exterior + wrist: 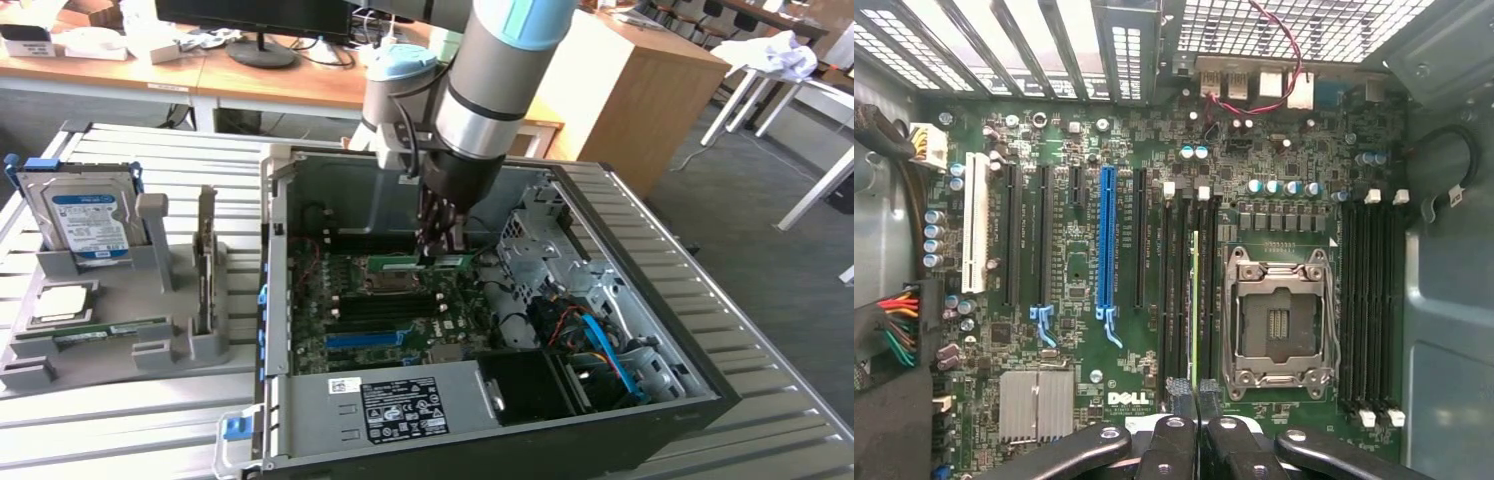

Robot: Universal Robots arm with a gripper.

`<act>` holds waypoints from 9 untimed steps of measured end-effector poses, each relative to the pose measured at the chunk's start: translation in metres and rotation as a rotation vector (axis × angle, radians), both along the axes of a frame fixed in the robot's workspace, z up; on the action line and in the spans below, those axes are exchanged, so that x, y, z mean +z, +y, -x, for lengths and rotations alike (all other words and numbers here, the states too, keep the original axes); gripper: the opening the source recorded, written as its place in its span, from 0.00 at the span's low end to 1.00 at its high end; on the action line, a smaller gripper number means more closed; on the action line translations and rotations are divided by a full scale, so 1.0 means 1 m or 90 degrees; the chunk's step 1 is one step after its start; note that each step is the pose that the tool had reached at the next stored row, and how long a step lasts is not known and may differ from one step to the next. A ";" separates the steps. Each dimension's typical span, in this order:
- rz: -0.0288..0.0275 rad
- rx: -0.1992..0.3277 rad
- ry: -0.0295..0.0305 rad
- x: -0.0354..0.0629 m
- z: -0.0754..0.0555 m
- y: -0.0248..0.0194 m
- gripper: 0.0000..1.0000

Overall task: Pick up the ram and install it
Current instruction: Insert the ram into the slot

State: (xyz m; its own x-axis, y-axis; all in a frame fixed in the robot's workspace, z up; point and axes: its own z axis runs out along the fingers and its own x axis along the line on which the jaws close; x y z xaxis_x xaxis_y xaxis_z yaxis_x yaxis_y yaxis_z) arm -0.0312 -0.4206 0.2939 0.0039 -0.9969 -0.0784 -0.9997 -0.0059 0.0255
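1. Arm [494,90], one: it is reaching down into the open computer case [694,395], which is lying on the slatted metal table [120,430].
2. Fingers [430,232], one pair: in the wrist view the fingers [1178,400] are pressing almost together, clamping the thin edge of the ram.
3. The ram [1195,300], one in the grip: it is standing on edge directly between the fingertips and running away from them along a black memory slot. In the exterior view the ram [396,263] is showing as a green strip just below the fingers, toward the far edge of the motherboard. Whether it is fully seated cannot be told.
4. CPU socket [1276,325], one, empty and silver-framed: it is sitting just beside the slot bank that is taking the ram.
5. Memory slot banks, two: one is lying on each side of the socket.
6. Blue expansion slot [1105,235], one; white slot [976,220], one.
7. Grey holder [134,362], one, at the exterior view's left: it is carrying one hard drive [87,215] and one dark expansion card [204,255], both upright and well apart from the fingers.
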 end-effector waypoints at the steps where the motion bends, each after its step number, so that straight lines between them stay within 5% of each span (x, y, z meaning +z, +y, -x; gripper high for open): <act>1: 0.0000 0.000 0.0000 -0.0003 0.000 0.0000 0.12; 9: 0.0000 0.000 0.0000 -0.0025 0.000 0.0000 0.12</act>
